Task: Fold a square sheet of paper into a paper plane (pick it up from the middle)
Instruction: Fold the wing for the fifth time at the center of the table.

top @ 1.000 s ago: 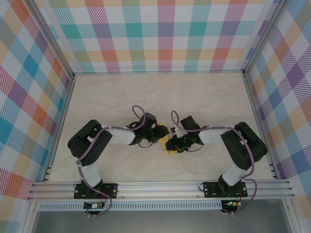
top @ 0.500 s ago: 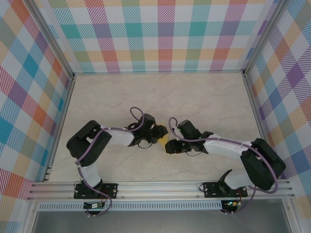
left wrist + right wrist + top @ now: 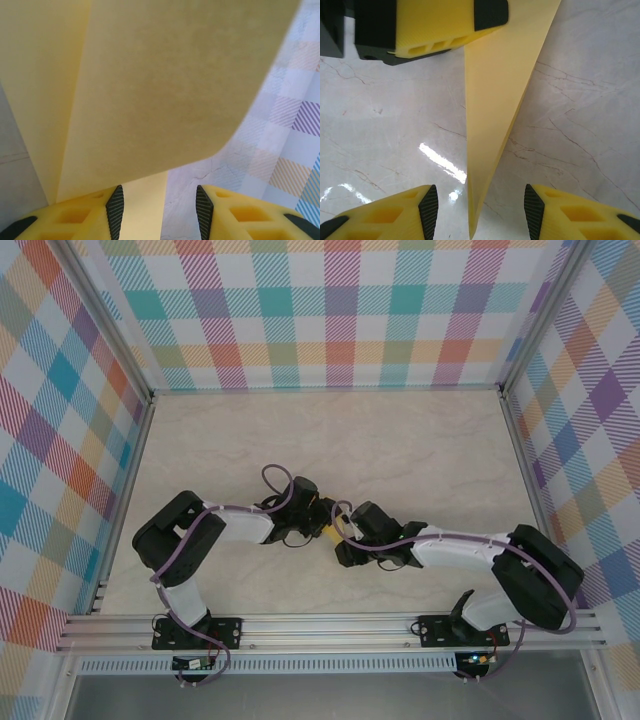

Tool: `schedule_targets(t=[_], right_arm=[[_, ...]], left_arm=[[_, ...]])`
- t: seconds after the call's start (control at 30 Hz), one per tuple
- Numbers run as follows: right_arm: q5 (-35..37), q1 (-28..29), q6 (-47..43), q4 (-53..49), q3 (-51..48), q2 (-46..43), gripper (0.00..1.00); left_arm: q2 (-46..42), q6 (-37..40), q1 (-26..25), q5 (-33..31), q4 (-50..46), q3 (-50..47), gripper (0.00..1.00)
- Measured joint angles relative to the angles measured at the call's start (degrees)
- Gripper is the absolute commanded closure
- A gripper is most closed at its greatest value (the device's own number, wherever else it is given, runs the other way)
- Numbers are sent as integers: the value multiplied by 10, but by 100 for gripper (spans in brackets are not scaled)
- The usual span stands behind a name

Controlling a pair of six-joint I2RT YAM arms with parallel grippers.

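Part-folded square sheet of paper (image 3: pixel 495 100) sits between two unclamped grippers.
Right gripper (image 3: pixel 477 202): jaws about half apart, nothing held, the paper's pointed end in the gap, clear of both pads. Left gripper (image 3: pixel 157 202): also parted, a paper layer against one pad, daylight at the other, so no pinch. The paper looks light, limp where single, stiffer along creases; likely slips and buckles. I'd grab mid-sheet across the doubled layers, not the tip.
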Motion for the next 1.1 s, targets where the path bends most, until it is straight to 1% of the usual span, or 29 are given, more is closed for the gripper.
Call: schedule_targets(t=[0.17,0.47,0.53,0.6,0.63,0.77,0.83,0.9,0.97,1.0,1.07,1.1], right_arm=[[3,3,-2,7,2,24,52],[34,5,-42,-5,4,29,78],[39,5,-53,-10,6,30,81],[40,5,-63,-14,7,30,80],[40,5,-67,-14,9,31,78],[29,6,-73,-20,12,31,61],[21,7,-68,-21,10,23,57],[11,5,-59,-23,-1,-3,56],[-10,-6,-46,-21,-14,-38,52],[-28,-18,-36,-17,-20,-55,51],[-69,-54,-11,-5,-27,-77,52],[-92,-75,4,4,-27,-80,55]], left_arm=[[-3,-5,-1,-6,0,-4,55],[-11,-11,-1,-13,-5,-10,55],[-11,-13,-1,-13,-5,-10,55],[-11,-13,-1,-13,-5,-10,54],[-11,-13,-1,-13,-5,-10,54],[-11,-13,-1,-13,-5,-10,54],[-11,-13,-1,-13,-5,-10,55],[-11,-13,-1,-13,-4,-11,55],[-12,-13,-1,-14,-1,-13,54],[-14,-13,-1,-15,0,-16,54],[-17,-13,-1,-15,1,-21,54],[-18,-13,-1,-15,2,-22,54]])
